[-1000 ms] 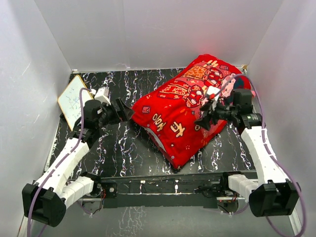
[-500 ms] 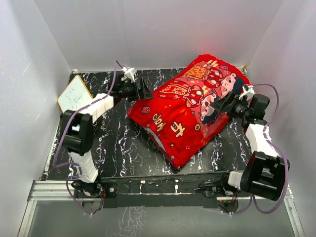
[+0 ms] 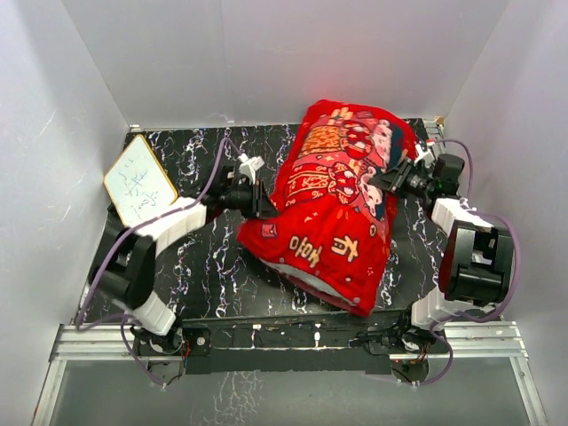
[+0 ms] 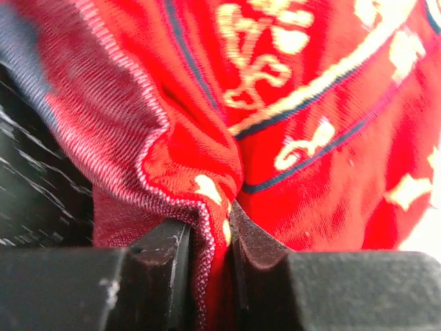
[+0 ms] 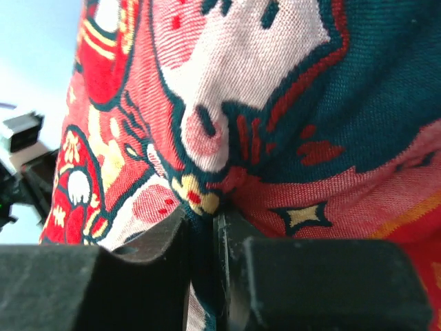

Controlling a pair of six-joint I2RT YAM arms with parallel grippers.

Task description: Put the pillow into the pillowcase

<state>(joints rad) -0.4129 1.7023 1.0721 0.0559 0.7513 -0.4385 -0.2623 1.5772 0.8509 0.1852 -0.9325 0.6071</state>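
Left gripper point(image 4: 212, 233) and right gripper point(image 5: 203, 229) both clenched on pillowcase point(image 3: 333, 213), yellow lettering point(image 3: 306, 250) illegible.

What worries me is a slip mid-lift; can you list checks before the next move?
1. Left end effector pinching pillowcase cloth: ok.
2. Right end effector pinching cloth: ok.
3. Pillow fully covered: not ok, white shows at the near opening.
4. Grips catching the filling too: cannot tell.
5. Board apart from the cloth: ok.
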